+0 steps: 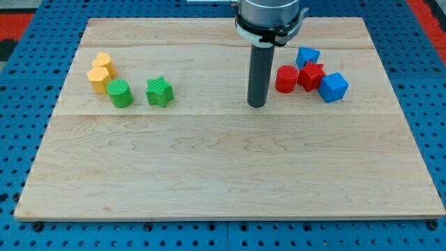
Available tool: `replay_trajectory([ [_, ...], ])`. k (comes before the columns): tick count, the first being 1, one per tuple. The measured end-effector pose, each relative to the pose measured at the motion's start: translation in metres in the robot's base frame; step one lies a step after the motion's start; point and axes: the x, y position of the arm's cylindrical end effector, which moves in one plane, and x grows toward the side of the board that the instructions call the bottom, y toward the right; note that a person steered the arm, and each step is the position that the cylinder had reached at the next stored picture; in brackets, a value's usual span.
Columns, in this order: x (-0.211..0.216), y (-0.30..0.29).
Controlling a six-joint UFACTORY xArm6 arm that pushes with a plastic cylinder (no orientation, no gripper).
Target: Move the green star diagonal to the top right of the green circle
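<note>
The green star lies on the wooden board at the view's left. The green circle stands just left of it with a small gap between them. My tip is near the board's middle, well to the right of the green star and apart from every block.
Two yellow blocks sit touching, up and left of the green circle. At the view's right are a red cylinder, a red star, a blue block and a blue cube in a cluster. The arm's body hangs over the top edge.
</note>
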Motion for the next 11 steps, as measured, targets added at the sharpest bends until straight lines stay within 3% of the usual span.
replay_trajectory([
  [4,0.018,-0.004],
  [11,0.008,-0.015],
])
